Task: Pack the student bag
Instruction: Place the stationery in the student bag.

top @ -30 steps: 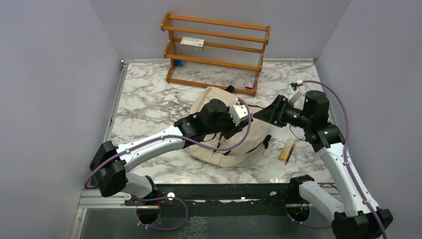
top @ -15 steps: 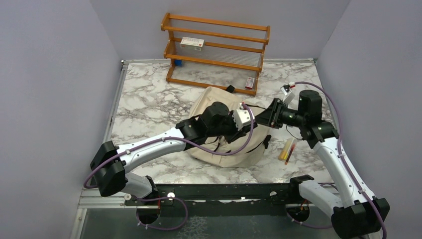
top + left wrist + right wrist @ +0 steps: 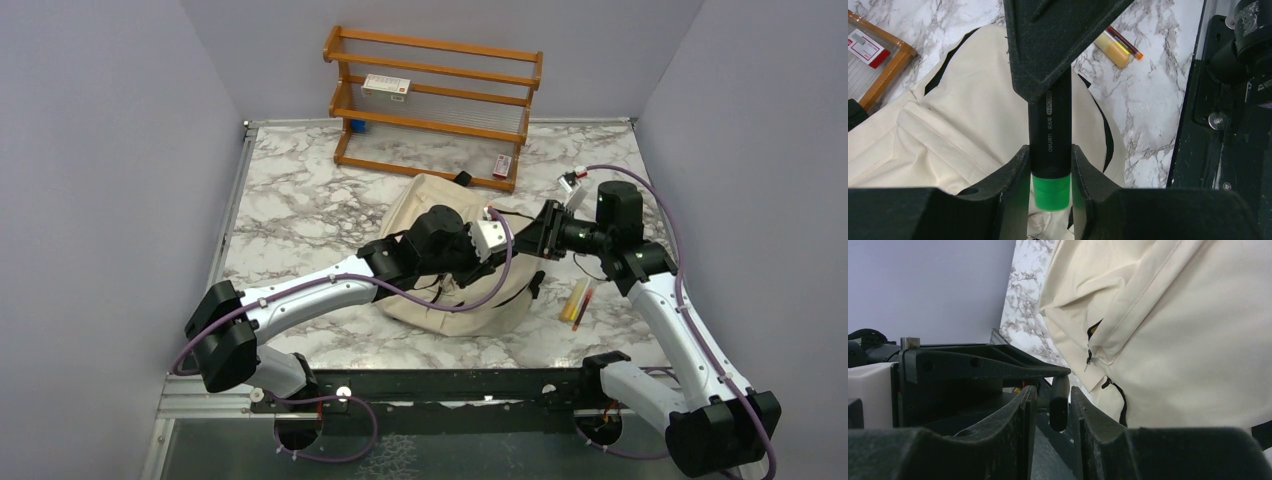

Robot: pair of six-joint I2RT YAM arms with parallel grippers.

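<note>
Since a handover over the student bag (image 3: 948, 130) seems intended, the highlighter (image 3: 1050, 125) is clamped by the left gripper (image 3: 1049, 155); the right gripper's (image 3: 1053, 395) closure cannot be told.

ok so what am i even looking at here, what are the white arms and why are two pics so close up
These are two robot arms bolted to a marble table. The wide picture comes from a fixed camera above and behind them. The two close-ups come from a camera on each wrist, so the dark prongs at the bottom are that arm's own fingers. On the table lie a beige bag, some pens beside it and a wooden rack at the back. The left end effector grips a black marker with a green end over the bag; the right end effector straddles its other end, but I cannot tell whether it is clamped.
</note>
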